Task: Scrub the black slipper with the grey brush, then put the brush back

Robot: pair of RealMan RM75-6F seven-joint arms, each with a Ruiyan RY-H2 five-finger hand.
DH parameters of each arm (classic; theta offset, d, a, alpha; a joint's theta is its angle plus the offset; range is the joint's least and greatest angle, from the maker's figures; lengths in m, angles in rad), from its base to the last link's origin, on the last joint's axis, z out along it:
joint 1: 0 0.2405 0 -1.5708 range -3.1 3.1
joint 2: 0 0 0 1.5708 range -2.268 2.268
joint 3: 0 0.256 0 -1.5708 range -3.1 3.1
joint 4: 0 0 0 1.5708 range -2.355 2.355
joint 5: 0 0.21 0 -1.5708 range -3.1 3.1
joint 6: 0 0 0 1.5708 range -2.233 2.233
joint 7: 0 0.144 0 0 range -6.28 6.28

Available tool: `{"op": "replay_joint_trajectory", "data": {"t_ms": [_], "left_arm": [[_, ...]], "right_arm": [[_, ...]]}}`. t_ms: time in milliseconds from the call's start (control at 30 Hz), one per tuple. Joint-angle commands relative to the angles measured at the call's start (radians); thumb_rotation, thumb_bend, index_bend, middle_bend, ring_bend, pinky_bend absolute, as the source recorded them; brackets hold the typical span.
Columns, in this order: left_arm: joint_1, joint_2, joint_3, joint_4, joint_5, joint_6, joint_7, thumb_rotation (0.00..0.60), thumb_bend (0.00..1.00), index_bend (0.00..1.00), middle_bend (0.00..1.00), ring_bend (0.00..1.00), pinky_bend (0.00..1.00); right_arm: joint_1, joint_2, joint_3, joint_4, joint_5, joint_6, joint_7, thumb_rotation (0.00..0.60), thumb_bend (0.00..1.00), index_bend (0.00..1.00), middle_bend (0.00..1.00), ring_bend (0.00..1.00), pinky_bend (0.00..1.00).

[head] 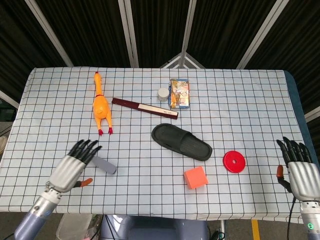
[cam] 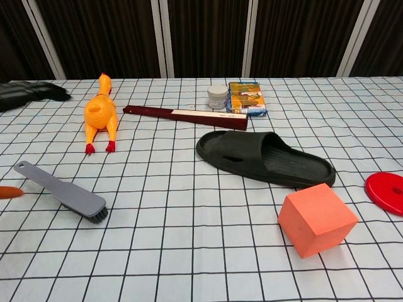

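The black slipper [head: 181, 142] [cam: 264, 158] lies at the middle of the checked table, toe to the left. The grey brush [cam: 63, 192] [head: 105, 164] lies bristles down at the front left, free of any hand. My left hand [head: 71, 167] hovers just left of the brush, fingers spread, holding nothing; only its dark fingers and orange thumb tip show at the chest view's left edge. My right hand [head: 300, 167] is at the front right corner, fingers spread and empty.
A rubber chicken [head: 101, 106] lies at the left. A dark red strip [head: 145, 108], a small jar [head: 163, 93] and a snack box [head: 179, 93] sit behind the slipper. An orange cube [head: 195, 178] and a red disc [head: 234, 161] lie in front of it, to the right.
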Motion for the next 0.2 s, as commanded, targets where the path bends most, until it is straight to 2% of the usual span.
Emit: {"op": "replay_joint_trajectory", "data": {"t_ms": [33,100,200], "left_arm": [[0.242,0.005,0.019,0.139,0.026,0.274,-0.085,0.6,0.0,0.0,0.0,0.0,0.02],[0.258,-0.007,0.014,0.198,0.046,0.278,-0.109,0.6,0.0,0.0,0.0,0.0,0.02],[0.264,-0.019,-0.009,0.241,0.045,0.274,-0.137,0.6,0.0,0.0,0.0,0.0,0.02]], "right_arm": [[-0.069,-0.014,-0.012,0.046,0.012,0.034,0.056,0.6,0.69,0.0,0.0,0.0,0.0],[-0.09,-0.025,-0.016,0.075,0.017,0.016,0.102,0.6,0.64,0.0,0.0,0.0,0.0],[-0.097,-0.027,-0.006,0.092,-0.003,0.024,0.106,0.6,0.54,0.0,0.0,0.0,0.0]]}}
